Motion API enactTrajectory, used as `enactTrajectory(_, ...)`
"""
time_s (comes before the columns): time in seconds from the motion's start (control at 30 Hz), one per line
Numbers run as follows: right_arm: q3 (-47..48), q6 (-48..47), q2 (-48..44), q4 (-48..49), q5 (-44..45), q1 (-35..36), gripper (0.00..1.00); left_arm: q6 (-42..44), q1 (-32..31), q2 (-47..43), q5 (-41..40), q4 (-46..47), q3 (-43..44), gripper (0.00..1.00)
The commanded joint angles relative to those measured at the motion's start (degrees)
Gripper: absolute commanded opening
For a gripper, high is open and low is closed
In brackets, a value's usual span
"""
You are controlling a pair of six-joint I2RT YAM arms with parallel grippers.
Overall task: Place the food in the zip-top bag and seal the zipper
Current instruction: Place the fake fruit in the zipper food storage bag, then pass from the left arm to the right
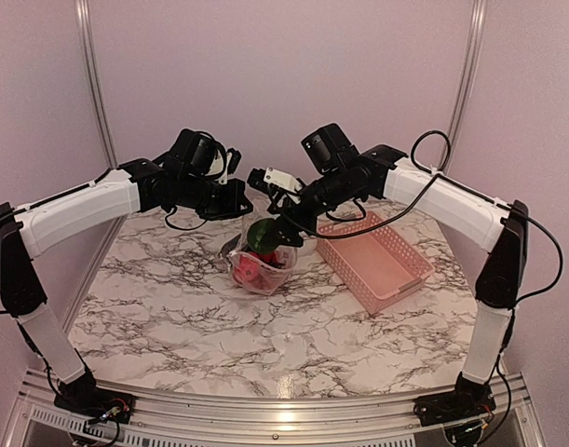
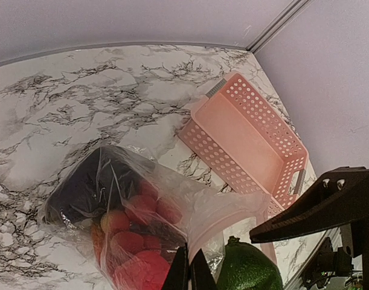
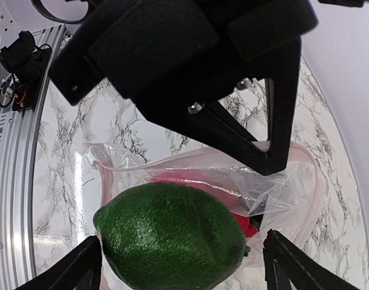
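A green fruit (image 3: 172,235) with a pebbled skin fills the bottom of the right wrist view. It sits in the mouth of the bag (image 3: 232,181), between the two fingers of the right gripper (image 3: 181,257). Those fingers are spread wide, one on each side of the fruit, with a clear gap showing at the right-hand finger. Whether the other finger touches the skin cannot be told.

The bag is clear and crinkled, and its zipper (image 2: 232,206) is a pale, stiff band curving around the open mouth. Lower in the bag lie a dark eggplant (image 2: 87,187) and a heap of small red and yellow round fruits (image 2: 127,241), with more red pieces below them.

The left gripper (image 2: 188,273) has its fingers pressed together on the far rim of the bag and holds that edge up.

In the top view the bag stands on the marble-patterned table (image 1: 172,317) toward the back, between the two arms. A pink basket (image 1: 382,279) with perforated walls lies just to the right of it, set at an angle. Pale lilac walls close in the table behind and at both sides.
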Motion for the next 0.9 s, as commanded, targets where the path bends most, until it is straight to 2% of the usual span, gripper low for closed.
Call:
enactTrajectory(0.0, 1.3, -0.1, 0.0, 1.2, 3.9, 0.4, 0.92, 0.9, 0.1, -1.5, 0.1, -0.4, 1.0, 0.0)
enactTrajectory(0.1, 0.2, -1.1, -1.4, 0.3, 3.5, 0.4, 0.98, 1.0, 0.1, -1.3, 0.0, -0.5, 1.0, 0.0)
enactTrajectory(0.17, -0.5, -2.3, -2.2, -1.1, 2.9, 0.4, 0.99, 1.0, 0.1, -1.3, 0.1, -0.4, 1.0, 0.0)
enactTrajectory(0.33, -6.0, -11.9, -6.0, -4.6, -2.1, 0.7, 0.86, 1.3, 0.2, -1.2, 0.1, -0.2, 0.9, 0.0)
enactTrajectory(0.47, -8.5, -16.6, -7.8, -6.1, -0.4, 2.4, 0.79, 1.4, 0.1, -1.4, 0.1, -0.2, 0.8, 0.0)
enactTrajectory(0.87, -10.0, -16.9, -3.6, -3.7, 8.0, 7.7, 0.62, 1.6, 0.1, -2.1, 0.0, -0.2, 0.5, 0.0)
